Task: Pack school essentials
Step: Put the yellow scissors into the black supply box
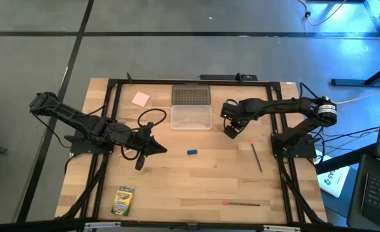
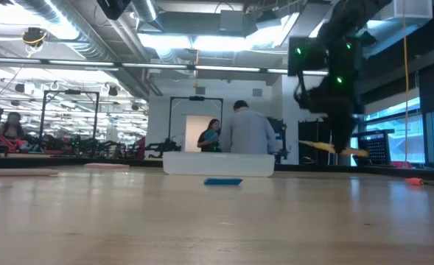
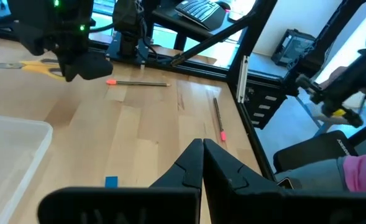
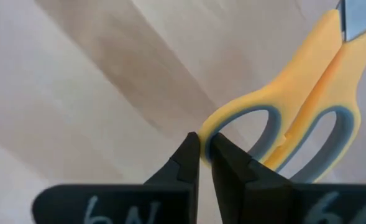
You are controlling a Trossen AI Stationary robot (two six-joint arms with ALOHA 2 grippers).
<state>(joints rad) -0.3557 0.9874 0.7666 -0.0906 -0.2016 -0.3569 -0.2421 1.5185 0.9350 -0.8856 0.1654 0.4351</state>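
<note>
Currently the right claw (image 4: 204, 152) pinches one yellow handle loop of the scissors (image 4: 307, 106), lifted off the table beside the clear case (image 1: 191, 117), probably for packing. Left claw (image 3: 202, 163) waits, pressed together, near the blue block (image 1: 191, 153).

The high camera is looking straight down on the whole table (image 1: 196, 174). The low one is looking level across it (into the room). The wrist cameras are looking past their fingers; left wrist and low views are sharing the blue block (image 3: 111, 181).
</note>
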